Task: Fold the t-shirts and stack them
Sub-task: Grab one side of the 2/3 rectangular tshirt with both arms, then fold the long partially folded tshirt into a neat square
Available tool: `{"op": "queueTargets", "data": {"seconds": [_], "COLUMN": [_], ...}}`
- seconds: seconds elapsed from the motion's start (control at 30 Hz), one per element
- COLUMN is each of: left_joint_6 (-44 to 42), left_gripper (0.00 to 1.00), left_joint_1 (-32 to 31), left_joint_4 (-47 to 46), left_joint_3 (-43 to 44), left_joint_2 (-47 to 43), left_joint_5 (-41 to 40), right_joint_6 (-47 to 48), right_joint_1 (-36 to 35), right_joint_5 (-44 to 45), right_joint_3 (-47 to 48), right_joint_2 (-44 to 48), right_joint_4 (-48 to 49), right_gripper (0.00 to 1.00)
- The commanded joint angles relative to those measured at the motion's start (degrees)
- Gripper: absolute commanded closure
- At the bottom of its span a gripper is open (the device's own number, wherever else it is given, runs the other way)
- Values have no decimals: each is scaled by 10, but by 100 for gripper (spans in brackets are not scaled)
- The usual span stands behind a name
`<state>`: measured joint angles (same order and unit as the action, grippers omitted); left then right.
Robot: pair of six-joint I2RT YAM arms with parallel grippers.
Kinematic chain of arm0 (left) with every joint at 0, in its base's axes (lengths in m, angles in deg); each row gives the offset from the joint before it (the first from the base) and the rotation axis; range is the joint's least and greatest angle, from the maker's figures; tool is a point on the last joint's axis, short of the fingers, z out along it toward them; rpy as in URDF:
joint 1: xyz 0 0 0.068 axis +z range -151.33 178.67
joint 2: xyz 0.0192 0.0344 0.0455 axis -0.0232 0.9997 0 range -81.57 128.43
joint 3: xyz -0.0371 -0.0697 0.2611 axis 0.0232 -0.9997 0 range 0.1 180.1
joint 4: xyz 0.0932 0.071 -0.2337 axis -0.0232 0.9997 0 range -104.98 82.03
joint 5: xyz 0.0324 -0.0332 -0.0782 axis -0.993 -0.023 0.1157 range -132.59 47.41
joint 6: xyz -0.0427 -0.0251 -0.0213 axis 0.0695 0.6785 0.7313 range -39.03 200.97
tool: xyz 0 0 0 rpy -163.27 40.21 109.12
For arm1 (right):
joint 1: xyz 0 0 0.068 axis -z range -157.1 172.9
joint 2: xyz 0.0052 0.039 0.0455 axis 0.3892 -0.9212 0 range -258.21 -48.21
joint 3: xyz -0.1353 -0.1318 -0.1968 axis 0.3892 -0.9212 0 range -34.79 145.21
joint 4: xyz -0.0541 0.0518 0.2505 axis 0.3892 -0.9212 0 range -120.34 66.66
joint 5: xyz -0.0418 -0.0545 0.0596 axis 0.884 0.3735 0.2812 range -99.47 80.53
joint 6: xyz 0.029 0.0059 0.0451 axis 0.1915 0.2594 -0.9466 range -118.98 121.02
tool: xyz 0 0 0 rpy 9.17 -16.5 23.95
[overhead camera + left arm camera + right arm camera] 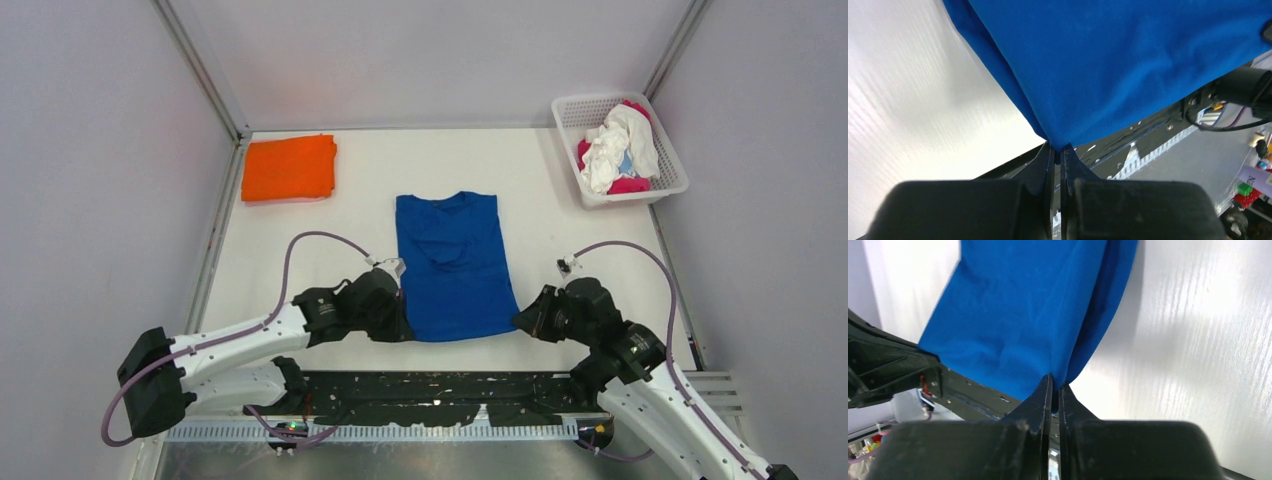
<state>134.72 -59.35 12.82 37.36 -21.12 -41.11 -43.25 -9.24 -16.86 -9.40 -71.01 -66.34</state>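
Note:
A royal blue t-shirt [452,262] lies lengthwise in the middle of the white table, sides folded in, plain side up. My left gripper [404,328] is shut on its near left corner [1060,140]. My right gripper [518,320] is shut on its near right corner [1053,382]. Blue cloth [1028,315] fans away from both pairs of fingers. A folded orange t-shirt [290,168] rests at the far left. White and magenta t-shirts [620,148] are heaped in the basket.
The white lattice basket [673,160] stands at the far right corner. Grey walls and metal rails close in the table on three sides. A black strip [440,395] runs along the near edge between the arm bases.

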Motion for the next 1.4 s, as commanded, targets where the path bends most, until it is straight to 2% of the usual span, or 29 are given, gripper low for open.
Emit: {"op": "queueTargets", "data": {"seconds": [0.0, 0.13, 0.23, 0.37, 0.5, 0.6, 0.73, 1.23, 1.37], "left_joint_6": [-13, -34, -51, -77, -108, -127, -145, -167, -169], "left_gripper": [100, 100, 100, 100, 100, 100, 100, 100, 100], "left_joint_1": [0, 9, 41, 93, 157, 190, 228, 298, 312], "left_joint_4": [35, 60, 69, 73, 66, 61, 63, 72, 73], "left_joint_3": [63, 120, 156, 201, 243, 277, 319, 452, 478], "left_joint_2": [-27, -20, -1, 32, 71, 111, 163, 349, 391], "left_joint_5": [-75, -110, -112, -106, -78, -65, -30, -17, 8], "right_joint_6": [15, 48, 74, 90, 104, 111, 124, 140, 141], "right_joint_1": [-2, -2, -1, 13, 59, 108, 150, 196, 201], "right_joint_5": [23, 48, 105, 127, 91, 31, -5, -24, -30], "right_joint_3": [60, 117, 176, 220, 245, 261, 294, 377, 389], "right_joint_2": [-16, -73, -137, -201, -261, -307, -372, -585, -638], "right_joint_4": [13, 47, 50, 83, 130, 165, 208, 298, 322], "right_gripper": [95, 95, 95, 95, 95, 95, 95, 95, 95]}}
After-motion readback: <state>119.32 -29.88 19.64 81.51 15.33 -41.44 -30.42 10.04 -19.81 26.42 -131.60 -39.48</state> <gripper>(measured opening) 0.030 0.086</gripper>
